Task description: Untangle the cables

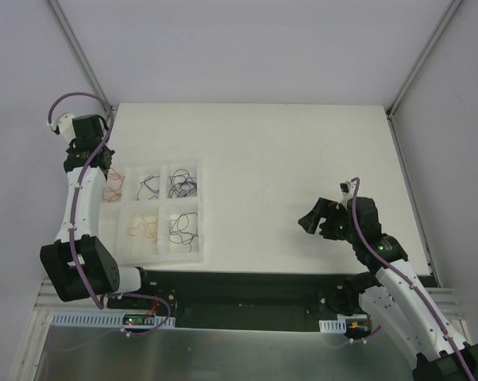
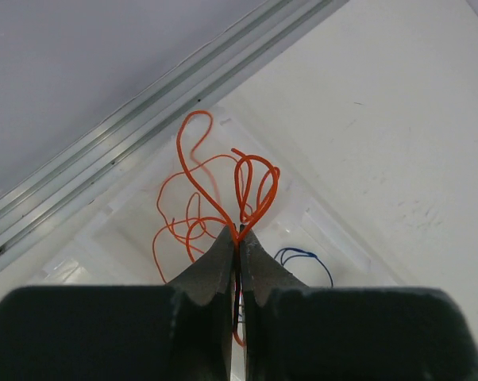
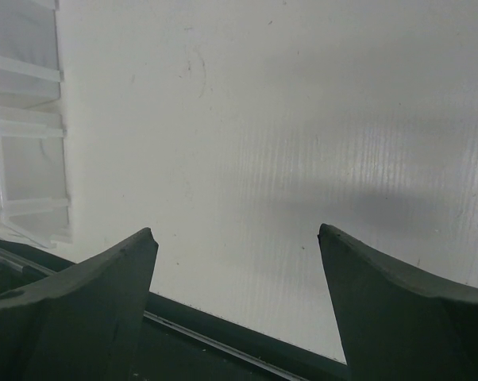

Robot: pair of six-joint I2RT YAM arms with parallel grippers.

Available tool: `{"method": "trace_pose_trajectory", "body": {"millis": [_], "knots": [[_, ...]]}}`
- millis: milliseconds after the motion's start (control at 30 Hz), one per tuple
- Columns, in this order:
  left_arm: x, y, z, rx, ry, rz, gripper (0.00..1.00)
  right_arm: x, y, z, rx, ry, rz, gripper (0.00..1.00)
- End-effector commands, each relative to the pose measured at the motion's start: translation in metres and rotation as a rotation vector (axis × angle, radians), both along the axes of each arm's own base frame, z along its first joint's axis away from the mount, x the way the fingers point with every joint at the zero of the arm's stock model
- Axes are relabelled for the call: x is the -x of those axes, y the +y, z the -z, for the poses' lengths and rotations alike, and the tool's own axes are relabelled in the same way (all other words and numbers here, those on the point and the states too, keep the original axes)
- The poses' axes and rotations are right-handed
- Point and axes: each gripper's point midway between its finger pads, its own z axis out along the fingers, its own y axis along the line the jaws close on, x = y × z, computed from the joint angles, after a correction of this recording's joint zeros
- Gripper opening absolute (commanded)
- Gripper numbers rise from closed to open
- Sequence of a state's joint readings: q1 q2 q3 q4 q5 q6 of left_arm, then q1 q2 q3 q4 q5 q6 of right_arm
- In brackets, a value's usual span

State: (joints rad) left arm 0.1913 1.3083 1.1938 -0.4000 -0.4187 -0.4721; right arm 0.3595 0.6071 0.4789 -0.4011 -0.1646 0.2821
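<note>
Left end effector [image 2: 237,238] is pressed together, pinching the orange cable [image 2: 239,178] right at the fingertips. The cable's loops fan out ahead of the tips, toward the desk's far-left corner, and the slack curls down into the tray [image 1: 199,214] compartment below. Long axis of the pinched loop runs roughly in line with the fingers. The other cables [image 1: 182,185] lie as separate curls in their own tray compartments; a blue cable [image 2: 302,254] sits in the one just beside, apart from the orange. The tray sits at the left of the desk [image 1: 287,159], near its near edge. Right end effector [image 3: 235,230] is spread wide and holds nothing, hovering over bare desk well apart on the right, so the left arm is the nearer by far. Judgement: sorting looks almost done; the likely next move is to lower and let go of the orange cable into the far-left compartment. A frame rail [image 2: 183,87] runs close along the left edge, so room is tight on that side; open room lies to the right and far side. Risk: loops snagging on a divider wall or spilling into the neighbouring compartment.
</note>
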Motion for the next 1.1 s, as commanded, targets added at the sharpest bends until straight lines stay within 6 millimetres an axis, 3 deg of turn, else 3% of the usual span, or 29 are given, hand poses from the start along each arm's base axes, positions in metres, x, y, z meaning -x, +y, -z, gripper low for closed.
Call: {"method": "trace_pose_trajectory", "body": {"millis": [0, 200, 400, 733, 933, 1067], "knots": [[-0.006, 0.012, 0.02, 0.085, -0.014, -0.03, 0.0, -0.004, 0.002, -0.017, -0.01, -0.034, -0.011, 0.86], [-0.005, 0.025, 0.046, 0.16, 0.017, -0.079, 0.0, -0.005, 0.006, -0.017, -0.02, -0.017, -0.021, 0.86], [0.006, 0.003, 0.089, 0.348, 0.06, -0.144, 0.0, -0.01, 0.008, -0.02, -0.018, -0.015, -0.026, 0.86], [0.037, -0.009, 0.131, 0.48, 0.147, -0.327, 0.0, -0.011, 0.009, -0.016, -0.02, -0.003, -0.023, 0.86], [0.051, -0.007, 0.149, 0.549, 0.156, -0.419, 0.0, -0.011, 0.008, -0.016, -0.018, -0.003, -0.019, 0.86], [0.051, 0.0, 0.144, 0.574, 0.137, -0.428, 0.01, -0.011, 0.009, -0.017, -0.019, 0.0, -0.025, 0.86]]}}
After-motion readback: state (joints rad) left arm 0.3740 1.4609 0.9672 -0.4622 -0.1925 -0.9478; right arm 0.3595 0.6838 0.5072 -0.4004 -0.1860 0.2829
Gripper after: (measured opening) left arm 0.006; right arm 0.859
